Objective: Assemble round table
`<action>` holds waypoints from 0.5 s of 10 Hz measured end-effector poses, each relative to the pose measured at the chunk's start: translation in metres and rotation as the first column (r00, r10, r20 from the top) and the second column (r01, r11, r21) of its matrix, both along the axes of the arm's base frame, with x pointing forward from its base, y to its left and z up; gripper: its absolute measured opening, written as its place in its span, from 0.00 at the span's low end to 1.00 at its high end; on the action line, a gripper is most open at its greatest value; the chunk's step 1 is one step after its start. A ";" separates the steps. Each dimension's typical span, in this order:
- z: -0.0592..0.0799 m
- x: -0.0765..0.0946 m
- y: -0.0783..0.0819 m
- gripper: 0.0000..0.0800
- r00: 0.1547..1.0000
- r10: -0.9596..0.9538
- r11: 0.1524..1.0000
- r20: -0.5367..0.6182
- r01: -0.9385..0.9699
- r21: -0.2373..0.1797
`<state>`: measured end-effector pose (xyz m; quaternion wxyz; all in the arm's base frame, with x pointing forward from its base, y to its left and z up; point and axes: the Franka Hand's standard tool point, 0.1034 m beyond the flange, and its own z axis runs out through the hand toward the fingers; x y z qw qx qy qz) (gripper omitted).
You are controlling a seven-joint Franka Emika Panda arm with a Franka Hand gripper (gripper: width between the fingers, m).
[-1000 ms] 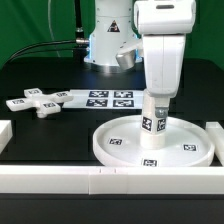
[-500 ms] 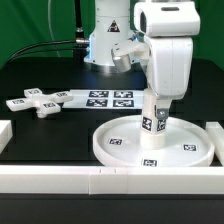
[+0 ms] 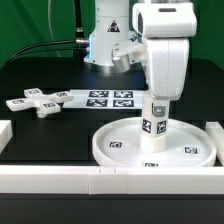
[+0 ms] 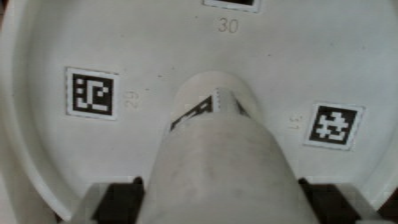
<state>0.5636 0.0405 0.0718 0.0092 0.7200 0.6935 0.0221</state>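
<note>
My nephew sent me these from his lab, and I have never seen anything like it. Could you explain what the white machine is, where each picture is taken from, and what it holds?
The white machine is a robot arm putting together a small round table. One picture comes from a camera standing off the arm, the other from a camera on its wrist, looking along the leg. On the black table lie a large rimmed disc, a cross-shaped piece and a flat marker board, which belongs to the rig; white rails border the front. The jaws are shut on the short thick leg, held upright over the disc's middle. Whether it is fully seated cannot be told.
</note>
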 end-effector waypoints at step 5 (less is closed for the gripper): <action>-0.001 -0.006 -0.001 0.51 0.837 -0.545 0.837 -0.053 0.547 0.015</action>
